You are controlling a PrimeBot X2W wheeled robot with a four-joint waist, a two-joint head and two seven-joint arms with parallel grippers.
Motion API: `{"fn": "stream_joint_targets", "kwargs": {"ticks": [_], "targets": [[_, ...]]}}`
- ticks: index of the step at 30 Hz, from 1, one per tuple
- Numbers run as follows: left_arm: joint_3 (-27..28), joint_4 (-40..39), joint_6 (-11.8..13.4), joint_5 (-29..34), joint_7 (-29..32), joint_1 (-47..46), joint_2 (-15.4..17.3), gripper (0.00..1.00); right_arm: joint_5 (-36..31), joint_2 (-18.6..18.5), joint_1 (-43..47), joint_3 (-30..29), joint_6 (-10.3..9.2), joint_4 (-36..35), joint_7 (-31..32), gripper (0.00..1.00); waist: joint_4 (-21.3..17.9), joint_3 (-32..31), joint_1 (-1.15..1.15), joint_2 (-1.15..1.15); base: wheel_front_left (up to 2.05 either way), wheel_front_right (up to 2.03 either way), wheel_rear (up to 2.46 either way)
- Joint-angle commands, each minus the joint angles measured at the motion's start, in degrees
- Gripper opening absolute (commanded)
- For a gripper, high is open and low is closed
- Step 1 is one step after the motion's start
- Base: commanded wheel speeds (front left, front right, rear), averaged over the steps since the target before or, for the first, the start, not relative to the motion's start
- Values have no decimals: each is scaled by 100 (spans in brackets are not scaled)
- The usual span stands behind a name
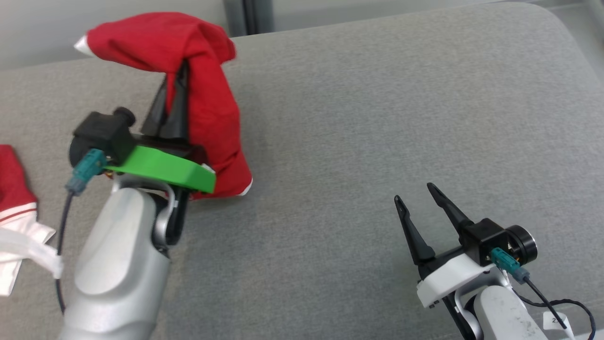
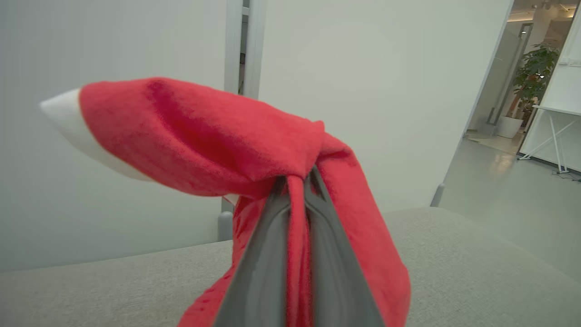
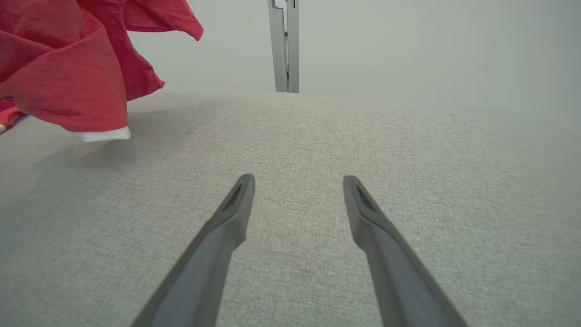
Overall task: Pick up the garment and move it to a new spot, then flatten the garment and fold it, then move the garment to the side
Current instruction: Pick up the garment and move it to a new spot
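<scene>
Closest in, at the near right of the grey padded bench, the right gripper hovers low over the bare fabric. Its two dark fingers are spread apart with nothing between them, and the right wrist view shows the same gap. At the near left edge lies another red and white cloth, crumpled, with its white part toward the front.

Further in on the left half, the silver left forearm slants up to a green bracket. Beyond that is the left gripper, its fingers pressed together and pinching the red garment. The garment is lifted off the bench, bunched and draped over the fingertips. One fold hangs down the right side of the fingers to a white-trimmed hem low by the bench top. I can't tell whether that hem touches the fabric. The other end juts out to the left toward the far edge and finishes in a white tip. From the left wrist, the cloth is squeezed in the narrow slit between the closed fingers.

Past the far edge stands a pale wall, and far off to the right there is a potted plant.
</scene>
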Motion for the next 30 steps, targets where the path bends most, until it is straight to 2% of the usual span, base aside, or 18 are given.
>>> {"fn": "stream_joint_targets", "kwargs": {"ticks": [1,7,8,9,10,14,21,25,30], "targets": [[-140,25,-10,-37,-5,89,-73,0,26,-14,92,-6,-8,-14,-3,100,-601,-155,0,0,0,0,0],[-492,189,-9,-24,-5,270,-322,0,52,-16,162,-38,-8,-65,-3,100,-938,-125,0,0,0,0,0],[-490,248,-9,43,-5,332,-332,41,49,-15,186,-47,-8,-72,-3,100,-948,-126,0,0,0,0,0],[-481,323,-9,94,-5,408,-336,86,49,-16,210,-66,-8,-70,-3,100,-954,-125,0,0,0,0,0],[-443,386,-9,174,-6,454,-326,100,50,-16,219,-80,-8,-73,-3,100,-951,-125,0,0,0,0,0],[-86,577,33,533,-5,813,-304,100,51,-15,222,-146,-8,-58,-3,100,-860,-176,0,0,0,0,0],[898,462,129,1007,-5,1677,-454,100,-6,-17,309,-257,-7,-11,-3,100,-535,-391,0,0,0,0,0],[1389,301,113,1264,-4,2109,-557,100,3,-18,364,-310,-7,16,-3,100,-368,-526,0,0,0,0,0],[1750,143,60,1527,-5,2570,-657,100,19,-19,469,-310,-7,95,-3,100,-215,-708,0,0,0,0,0]]}}
